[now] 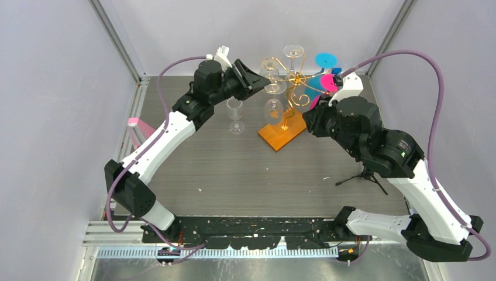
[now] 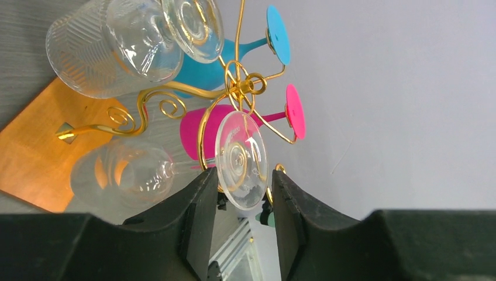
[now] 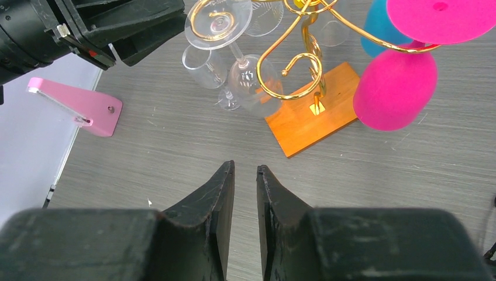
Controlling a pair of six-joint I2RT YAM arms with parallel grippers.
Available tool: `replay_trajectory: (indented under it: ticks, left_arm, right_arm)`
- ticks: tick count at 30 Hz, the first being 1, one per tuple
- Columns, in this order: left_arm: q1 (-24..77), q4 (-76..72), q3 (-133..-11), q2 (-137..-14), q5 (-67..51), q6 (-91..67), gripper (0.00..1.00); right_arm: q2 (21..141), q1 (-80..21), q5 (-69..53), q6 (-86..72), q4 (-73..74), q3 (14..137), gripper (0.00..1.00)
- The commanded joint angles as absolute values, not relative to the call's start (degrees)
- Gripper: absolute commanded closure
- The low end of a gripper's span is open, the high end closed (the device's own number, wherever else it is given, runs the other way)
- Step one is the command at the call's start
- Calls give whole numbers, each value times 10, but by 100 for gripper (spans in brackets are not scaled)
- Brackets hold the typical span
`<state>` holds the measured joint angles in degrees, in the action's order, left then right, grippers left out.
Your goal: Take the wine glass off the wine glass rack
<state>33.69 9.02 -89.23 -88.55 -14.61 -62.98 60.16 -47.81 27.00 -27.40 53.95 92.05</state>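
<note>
Bright, even, diffuse light in all views; shadows faint and soft.
Crisp overhead; blurred black fingers (image 2: 199,222) close to both wrist lenses. Small glints on clear glass foot (image 2: 241,161) between left jaws, on gold wire rack (image 2: 234,88) just beyond. Sharp ahead of right jaws.

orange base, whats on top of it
Only the rack's gold stem stands on the orange base. A hanging clear glass overlaps one edge and blurs that part; nothing else shows there.

Grey table (image 1: 234,172), wine glass rack (image 1: 283,136), upright glass (image 1: 235,114), black tripod (image 1: 364,175)
</note>
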Motion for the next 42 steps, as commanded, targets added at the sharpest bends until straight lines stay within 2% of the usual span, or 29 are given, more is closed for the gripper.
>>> replay_trajectory:
  ticks: [1, 19, 27, 31, 42]
  left_arm:
    - [337, 38, -881, -870, -167, -661, 60]
    - [337, -10, -851, -889, -175, -753, 64]
    - [336, -9, -822, -888, -155, -782, 80]
    - [334, -19, -826, -887, -155, -774, 99]
    - [319, -47, -837, -859, -150, -759, 100]
  right_arm:
    - [589, -478, 279, -284, 511, 916, 74]
    - [577, -478, 287, -283, 501, 896, 75]
    - [570, -478, 294, -283, 489, 888, 75]
    - [567, -478, 298, -284, 490, 888, 75]
    - [561, -478, 308, -283, 484, 889, 76]
